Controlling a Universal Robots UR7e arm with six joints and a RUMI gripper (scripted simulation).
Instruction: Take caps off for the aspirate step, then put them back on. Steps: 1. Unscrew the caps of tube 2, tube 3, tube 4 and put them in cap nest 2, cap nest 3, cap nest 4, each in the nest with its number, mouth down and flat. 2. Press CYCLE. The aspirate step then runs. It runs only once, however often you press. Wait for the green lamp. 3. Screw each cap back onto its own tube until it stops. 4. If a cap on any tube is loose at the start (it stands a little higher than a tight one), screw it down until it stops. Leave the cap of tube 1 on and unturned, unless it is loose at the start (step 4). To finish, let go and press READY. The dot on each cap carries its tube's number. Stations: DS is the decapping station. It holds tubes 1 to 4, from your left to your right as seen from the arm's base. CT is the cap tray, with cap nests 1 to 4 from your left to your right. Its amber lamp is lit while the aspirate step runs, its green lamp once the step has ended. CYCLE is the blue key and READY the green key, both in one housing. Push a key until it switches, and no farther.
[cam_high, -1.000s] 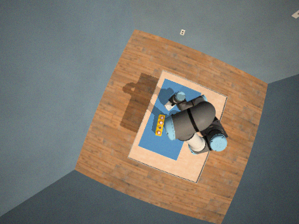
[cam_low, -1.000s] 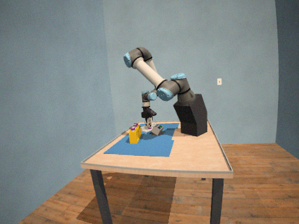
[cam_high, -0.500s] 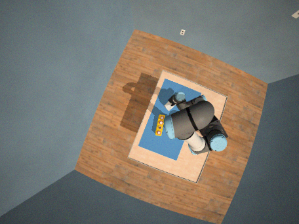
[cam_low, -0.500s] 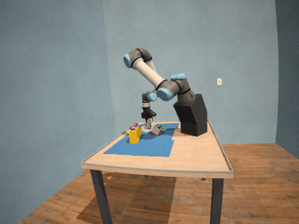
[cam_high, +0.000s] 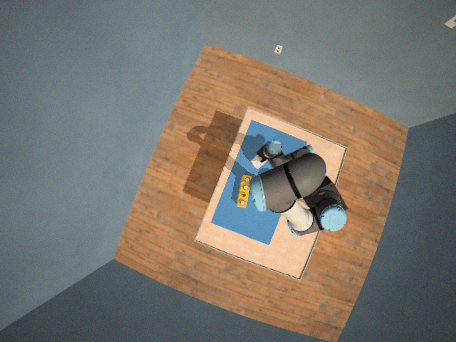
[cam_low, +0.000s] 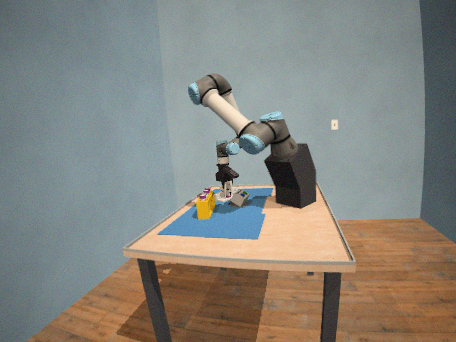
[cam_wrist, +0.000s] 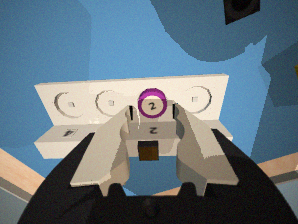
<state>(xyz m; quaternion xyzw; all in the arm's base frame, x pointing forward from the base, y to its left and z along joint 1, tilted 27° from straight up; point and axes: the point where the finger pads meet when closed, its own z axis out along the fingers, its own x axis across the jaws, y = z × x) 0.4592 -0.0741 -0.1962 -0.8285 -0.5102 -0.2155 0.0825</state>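
In the wrist view the white cap tray (cam_wrist: 134, 107) lies across the blue mat. The purple cap with the number 2 (cam_wrist: 152, 105) sits in the nest marked 2, dot up. My gripper (cam_wrist: 152, 105) stands over it, one finger on each side of the cap with a small gap on both sides, so it is open and holds nothing. The other three nests are empty. The yellow decapping station (cam_high: 244, 191) carries capped tubes and also shows in the exterior view (cam_low: 205, 204). The gripper (cam_low: 227, 191) reaches down to the tray there.
The grey key housing (cam_low: 240, 198) stands on the mat right next to the tray. The arm's dark base block (cam_low: 292, 175) is at the back of the table. A small brown square (cam_wrist: 148, 151) sits on the tray's front face.
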